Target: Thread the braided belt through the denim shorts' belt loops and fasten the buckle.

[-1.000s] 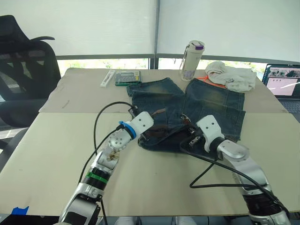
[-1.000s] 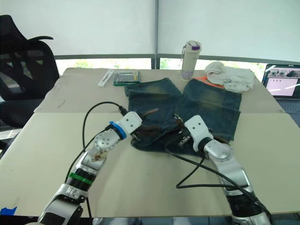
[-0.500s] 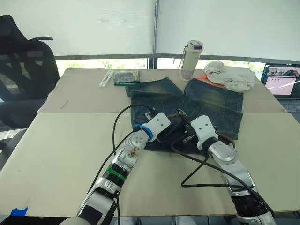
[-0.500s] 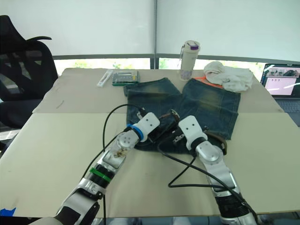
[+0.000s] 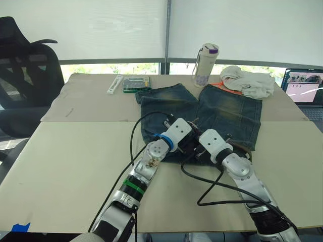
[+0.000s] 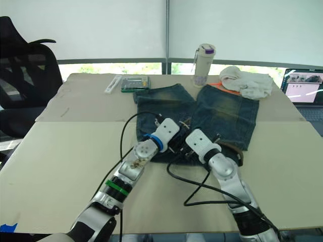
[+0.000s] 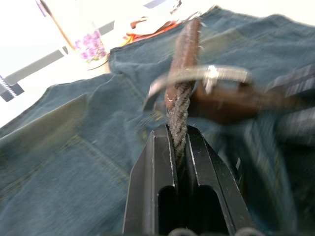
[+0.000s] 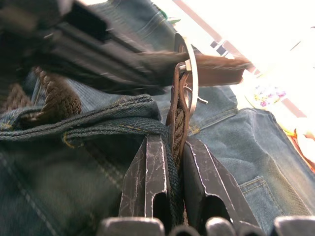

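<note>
Belt [image 7: 179, 115] pinched by both tools, buckle [image 8: 189, 73] blurred

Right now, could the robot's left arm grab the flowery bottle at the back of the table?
Probably not. The left gripper is shut on the braided belt, and the bottle stands beyond the denim shorts.

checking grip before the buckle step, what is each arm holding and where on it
Both hold the belt: the left gripper pinches its braided strap near the tip, the right gripper just behind the buckle.
</note>
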